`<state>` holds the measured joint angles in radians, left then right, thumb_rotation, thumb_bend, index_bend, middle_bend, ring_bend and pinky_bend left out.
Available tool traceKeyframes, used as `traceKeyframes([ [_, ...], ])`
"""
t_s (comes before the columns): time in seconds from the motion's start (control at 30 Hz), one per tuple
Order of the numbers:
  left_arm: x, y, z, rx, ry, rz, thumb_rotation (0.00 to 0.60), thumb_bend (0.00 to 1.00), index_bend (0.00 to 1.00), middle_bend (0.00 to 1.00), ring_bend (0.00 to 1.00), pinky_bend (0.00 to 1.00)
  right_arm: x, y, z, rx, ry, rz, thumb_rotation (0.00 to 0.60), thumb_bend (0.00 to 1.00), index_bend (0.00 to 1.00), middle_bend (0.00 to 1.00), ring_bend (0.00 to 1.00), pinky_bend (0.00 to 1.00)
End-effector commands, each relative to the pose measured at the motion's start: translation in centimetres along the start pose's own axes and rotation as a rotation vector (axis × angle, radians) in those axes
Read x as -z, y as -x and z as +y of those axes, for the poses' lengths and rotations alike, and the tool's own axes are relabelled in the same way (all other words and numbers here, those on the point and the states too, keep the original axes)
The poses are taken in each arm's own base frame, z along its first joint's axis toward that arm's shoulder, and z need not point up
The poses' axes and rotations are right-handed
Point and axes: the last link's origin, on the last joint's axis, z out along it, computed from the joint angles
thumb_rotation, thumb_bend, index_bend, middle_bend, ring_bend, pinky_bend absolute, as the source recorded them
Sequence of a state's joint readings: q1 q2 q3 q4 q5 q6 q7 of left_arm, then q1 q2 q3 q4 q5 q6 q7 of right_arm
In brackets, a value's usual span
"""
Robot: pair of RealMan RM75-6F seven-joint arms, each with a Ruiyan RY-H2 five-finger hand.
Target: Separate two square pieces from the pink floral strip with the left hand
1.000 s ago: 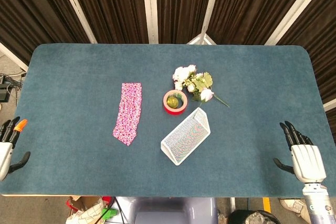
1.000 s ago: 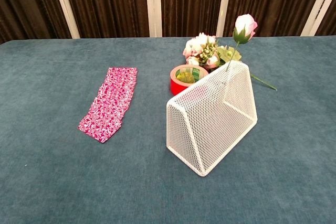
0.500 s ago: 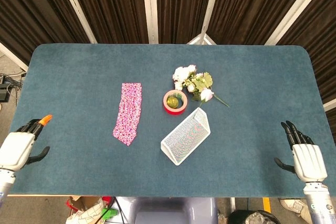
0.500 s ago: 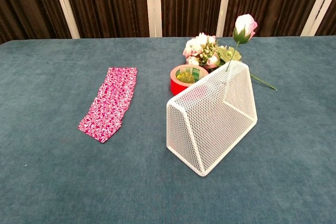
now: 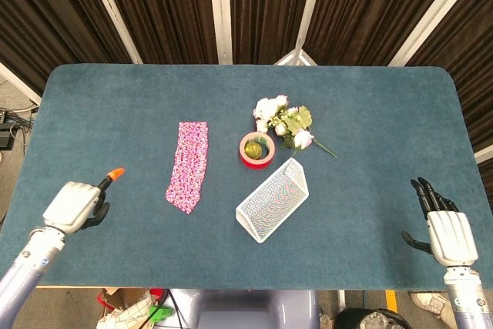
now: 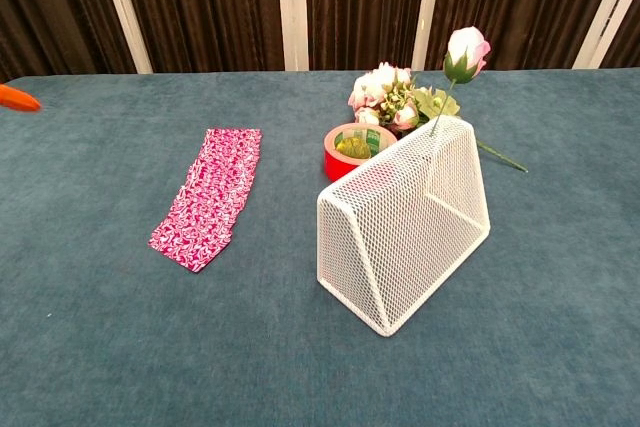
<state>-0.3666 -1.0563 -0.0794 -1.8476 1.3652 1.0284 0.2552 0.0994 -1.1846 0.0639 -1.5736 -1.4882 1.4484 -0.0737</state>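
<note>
Progress nil as far as I can judge: pink floral strip (image 5: 189,166) lies whole and flat on the blue worktop (image 5: 115,113), left of centre, its long axis running away from me, near end skewed to a point. No square is parted from it, so both separations are left to do.

My left hand (image 5: 75,206) is over the near left part of the worktop, well apart from the strip and holding nothing. One orange-tipped finger points toward the strip; the other fingers look curled under, though I cannot make them out clearly. In the chest view only that orange tip (image 6: 18,98) shows at the left edge. My right hand (image 5: 449,234) sits at the near right edge, fingers spread, released, holding nothing.

Neighbours, all right of the strip:
- red tape roll (image 5: 256,149), near the strip's far half but not touching it
- bunch of artificial flowers (image 5: 283,122) just behind the roll, a pink rosebud standing up behind the basket in the chest view
- white wire mesh basket (image 5: 273,200) tipped on its side, nearer me

Path from left hand to strip looks unobstructed; the clutter all sits on the strip's far side from that hand. I would mind the tape roll when pulling pieces apart.
</note>
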Motion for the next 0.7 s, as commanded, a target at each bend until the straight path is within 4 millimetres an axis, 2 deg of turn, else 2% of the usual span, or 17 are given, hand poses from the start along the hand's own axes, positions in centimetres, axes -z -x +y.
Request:
traceKeyframes([
  [0.03,-1.4,1.0,1.5,-0.02,0.031,-0.043,0.6,0.84,0.12,0.83,0.71,0.69,0.0,0.1,0.0,0.0,0.0,-0.015,0.6,0.18,0.0,0.09,0.24,0.31],
  [0.3,-3.3,3.4,3.8,-0.053,0.054,-0.165,0.6,0.89,0.12,0.84,0.73,0.69,0.1,-0.3,0.2,-0.007,0.007,0.003,0.6,0.18,0.0,0.09,0.24,0.31],
  [0.5,-5.0,4.5,5.3,-0.083,0.048,-0.212,0.6,0.9,0.12,0.84,0.73,0.69,0.2,-0.6,0.4,-0.016,0.013,0.015,0.6,0.18,0.0,0.09,0.24,0.31],
  [0.7,-5.8,5.3,6.8,-0.111,0.066,-0.253,0.6,0.9,0.12,0.84,0.73,0.69,0.1,-0.5,0.5,-0.013,0.013,0.011,0.6,0.18,0.0,0.09,0.24,0.31],
])
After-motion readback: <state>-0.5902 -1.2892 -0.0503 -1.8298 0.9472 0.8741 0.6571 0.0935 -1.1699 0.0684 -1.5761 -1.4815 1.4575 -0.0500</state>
